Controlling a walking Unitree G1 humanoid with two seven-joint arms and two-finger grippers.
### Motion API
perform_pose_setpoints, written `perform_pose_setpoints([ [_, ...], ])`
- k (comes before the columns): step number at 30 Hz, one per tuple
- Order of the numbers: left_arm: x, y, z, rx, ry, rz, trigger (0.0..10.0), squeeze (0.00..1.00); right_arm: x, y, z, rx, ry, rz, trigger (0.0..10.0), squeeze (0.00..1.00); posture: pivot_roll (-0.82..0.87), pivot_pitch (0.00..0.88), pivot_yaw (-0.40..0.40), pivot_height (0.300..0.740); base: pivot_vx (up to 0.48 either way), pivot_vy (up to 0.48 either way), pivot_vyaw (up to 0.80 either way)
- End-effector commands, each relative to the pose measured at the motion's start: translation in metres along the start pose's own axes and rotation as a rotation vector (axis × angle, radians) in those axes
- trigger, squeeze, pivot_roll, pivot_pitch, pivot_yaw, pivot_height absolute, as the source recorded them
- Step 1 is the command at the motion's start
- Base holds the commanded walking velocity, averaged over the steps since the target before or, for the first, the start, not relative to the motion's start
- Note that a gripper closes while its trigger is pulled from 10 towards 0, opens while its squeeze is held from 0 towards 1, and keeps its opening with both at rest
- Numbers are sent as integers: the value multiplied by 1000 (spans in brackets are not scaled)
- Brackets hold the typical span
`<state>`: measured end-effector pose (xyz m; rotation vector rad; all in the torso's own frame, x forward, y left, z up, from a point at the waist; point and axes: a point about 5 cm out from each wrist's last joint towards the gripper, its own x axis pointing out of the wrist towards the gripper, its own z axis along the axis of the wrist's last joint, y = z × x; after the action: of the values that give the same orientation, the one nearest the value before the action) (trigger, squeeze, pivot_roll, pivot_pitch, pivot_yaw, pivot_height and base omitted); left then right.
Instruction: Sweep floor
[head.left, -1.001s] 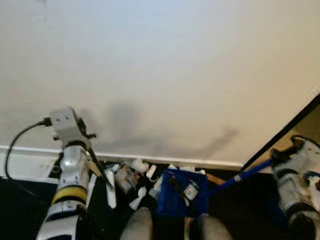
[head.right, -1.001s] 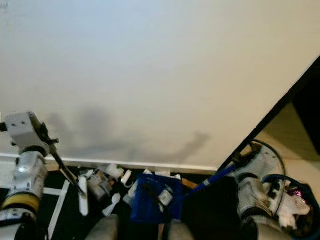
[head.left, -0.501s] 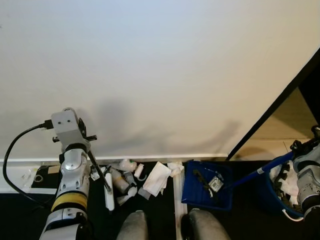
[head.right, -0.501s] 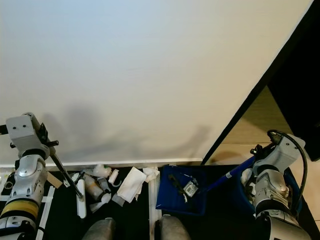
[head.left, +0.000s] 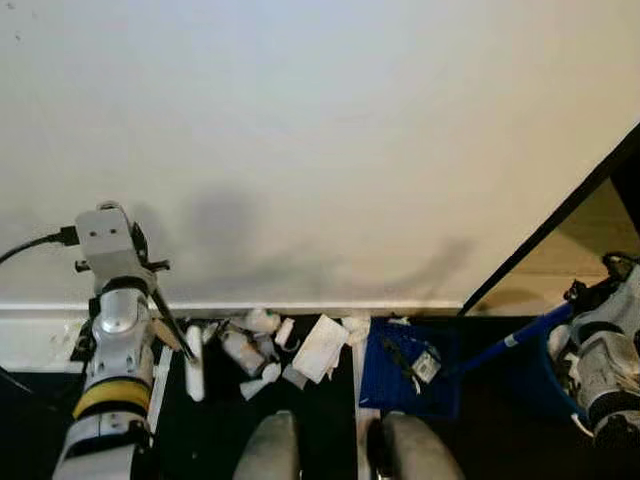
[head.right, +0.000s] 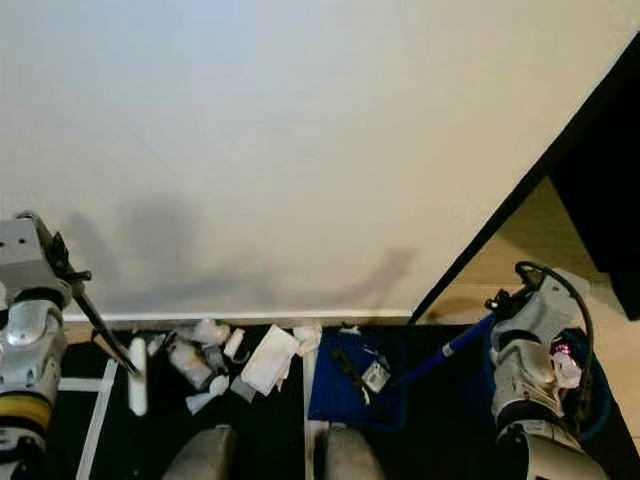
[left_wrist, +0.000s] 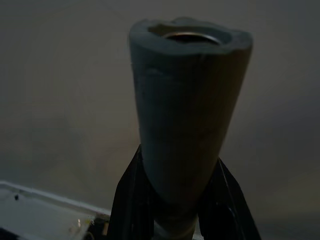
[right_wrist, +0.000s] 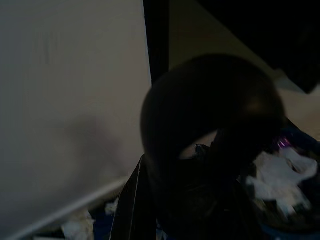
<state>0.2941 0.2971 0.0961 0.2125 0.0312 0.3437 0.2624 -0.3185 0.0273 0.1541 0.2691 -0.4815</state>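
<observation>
Against the baseboard, on the dark floor (head.right: 440, 400), litter pile (head.left: 285, 350) heaped just left of one blue dustpan (head.left: 405, 370), mouth turned toward it to receive the sweep. Left tool (left_wrist: 175, 210) clenched on grey broom handle (left_wrist: 185, 115), right tool (right_wrist: 185, 210) clenched on the dustpan's blue handle (head.right: 450, 345). One blue bin (head.right: 585, 385) of waste by the right arm.

floor (head.right: 120, 440): dark, meets white wall base
trash (head.right: 225, 360): white scraps and paper heaped along wall edge
dustpan (head.right: 358, 385): blue, beside trash, near wall edge
</observation>
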Motion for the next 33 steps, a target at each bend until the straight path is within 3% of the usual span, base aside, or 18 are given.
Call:
perform_pose_setpoints([
  [1, 6, 4, 11, 46, -52, -23, 10000, 0, 3, 5, 4, -30, -6, -13, 10000, 0, 142, 175, -8, 740, 0, 0, 0],
  [5, 11, 3, 19, 42, -83, -36, 10000, 0, 7, 14, 13, -42, -34, -15, 10000, 0, 149, 205, -9, 740, 0, 0, 0],
  [10, 20, -2, 28, 25, -107, -87, 10000, 0, 14, 38, 28, -33, -91, 40, 10000, 0, 148, 259, -9, 740, 0, 0, 0],
  [17, 28, -23, 31, 50, -110, -193, 10000, 0, 19, 78, 47, 22, -156, 123, 10000, 0, 87, 306, -15, 740, 0, 0, 0],
  [19, 29, -25, 32, 47, -110, -198, 10000, 0, 19, 81, 48, 29, -160, 127, 10000, 0, 79, 304, -15, 740, 0, 0, 0],
  [21, 30, -40, 32, 26, -105, -233, 10000, 0, 16, 95, 46, 36, -176, 169, 10000, 0, 55, 303, -20, 740, 0, 0, 0],
  [22, 30, -40, 32, 26, -105, -233, 10000, 0, 16, 95, 46, 36, -176, 169, 10000, 0, 55, 303, -20, 740, 0, 0, 0],
  [24, 21, -84, 25, -10, -83, -356, 10000, 0, 7, 106, 27, 16, -153, 210, 10000, 0, 53, 310, -38, 740, 0, 0, 0],
  [25, 21, -84, 25, -10, -83, -356, 10000, 0, 7, 106, 27, 16, -153, 210, 10000, 0, 53, 310, -38, 740, 0, 0, 0],
  [26, 12, -113, 20, -15, -69, -451, 10000, 0, 3, 105, 15, 8, -124, 207, 10000, 0, 53, 309, -39, 740, 0, 0, 0],
  [29, 4, -133, 18, -20, -60, -516, 10000, 0, 0, 102, 8, 6, -105, 199, 10000, 0, 48, 307, -42, 740, 0, 0, 0],
  [32, -12, -182, 28, -107, -69, -641, 10000, 0, -2, 99, 4, 48, -105, 181, 10000, 0, 45, 308, -36, 740, 0, 0, 0],
  [33, -12, -182, 28, -107, -69, -641, 10000, 0, -2, 99, 4, 48, -105, 181, 10000, 0, 45, 308, -36, 740, 0, 0, 0],
])
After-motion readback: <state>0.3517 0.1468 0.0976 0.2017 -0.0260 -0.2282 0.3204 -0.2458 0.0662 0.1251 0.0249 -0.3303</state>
